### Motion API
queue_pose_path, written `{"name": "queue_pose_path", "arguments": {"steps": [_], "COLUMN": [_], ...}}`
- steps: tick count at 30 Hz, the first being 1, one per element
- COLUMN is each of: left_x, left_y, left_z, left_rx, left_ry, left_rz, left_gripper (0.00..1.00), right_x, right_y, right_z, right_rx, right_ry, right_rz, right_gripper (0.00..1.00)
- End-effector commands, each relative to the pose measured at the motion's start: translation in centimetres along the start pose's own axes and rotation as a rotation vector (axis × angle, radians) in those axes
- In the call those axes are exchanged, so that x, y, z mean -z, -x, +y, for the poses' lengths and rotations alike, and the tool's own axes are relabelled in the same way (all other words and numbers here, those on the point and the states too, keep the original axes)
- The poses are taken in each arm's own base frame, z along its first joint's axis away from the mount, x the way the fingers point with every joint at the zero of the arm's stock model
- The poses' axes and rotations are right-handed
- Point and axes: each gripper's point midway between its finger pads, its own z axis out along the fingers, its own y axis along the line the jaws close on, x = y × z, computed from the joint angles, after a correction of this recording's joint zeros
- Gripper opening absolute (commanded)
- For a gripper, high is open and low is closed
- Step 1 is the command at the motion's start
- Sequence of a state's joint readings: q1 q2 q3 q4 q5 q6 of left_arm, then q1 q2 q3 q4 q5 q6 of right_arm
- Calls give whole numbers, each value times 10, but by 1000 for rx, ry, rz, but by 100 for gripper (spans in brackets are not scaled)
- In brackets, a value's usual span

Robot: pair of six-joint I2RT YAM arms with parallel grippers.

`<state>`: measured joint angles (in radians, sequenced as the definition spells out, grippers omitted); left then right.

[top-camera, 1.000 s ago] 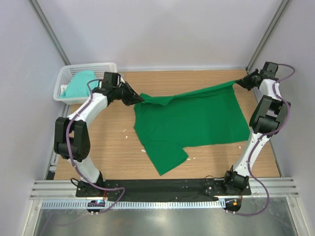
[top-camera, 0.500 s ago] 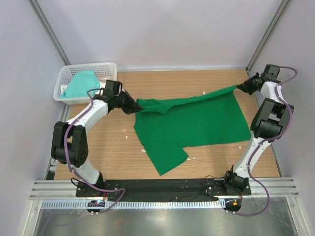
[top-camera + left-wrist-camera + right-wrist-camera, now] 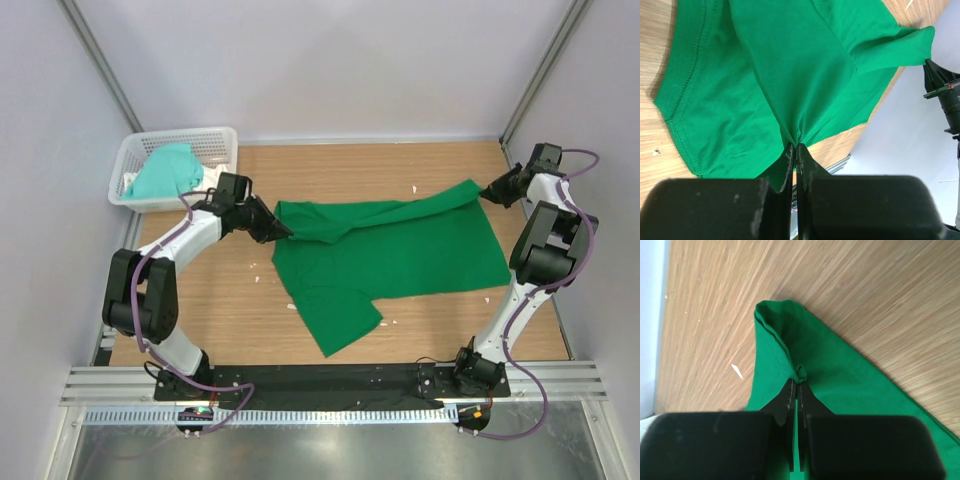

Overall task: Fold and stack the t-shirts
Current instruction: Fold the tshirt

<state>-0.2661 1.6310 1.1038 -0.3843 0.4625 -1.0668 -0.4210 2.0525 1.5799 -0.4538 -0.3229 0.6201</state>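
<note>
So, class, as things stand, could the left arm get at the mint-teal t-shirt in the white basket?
Probably not yet. The basket lies close beside the left arm with nothing between, but its jaws are shut on the green t-shirt, so it must let go first.

Lower, nearer green t-shirt (image 3: pixel 420 250) edge

Left arm (image 3: pixel 190 230) and right arm (image 3: pixel 508 305) of white links with black joint housings, purple cable (image 3: pixel 587 222) looped beside each, black base (image 3: pixel 475 368) under each, left tool (image 3: pixel 794 147) and right tool (image 3: pixel 795 382) matte black, blocky body behind two slim tapered fingers (image 3: pixel 807 165).
</note>
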Motion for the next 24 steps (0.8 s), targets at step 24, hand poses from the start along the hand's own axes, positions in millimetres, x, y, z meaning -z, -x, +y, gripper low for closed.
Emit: {"name": "queue_pose_path", "arguments": {"steps": [24], "left_x": [-25], "left_y": [4], "left_z": [19], "left_rx": [-13], "left_ry": [34], "left_rz": [24], "left_gripper": [0], "right_x": [7], "right_y": [-3], "right_z": [-36], "right_rx": [49], "right_ry": [-139], "right_rz": [-22], "right_gripper": [1]}}
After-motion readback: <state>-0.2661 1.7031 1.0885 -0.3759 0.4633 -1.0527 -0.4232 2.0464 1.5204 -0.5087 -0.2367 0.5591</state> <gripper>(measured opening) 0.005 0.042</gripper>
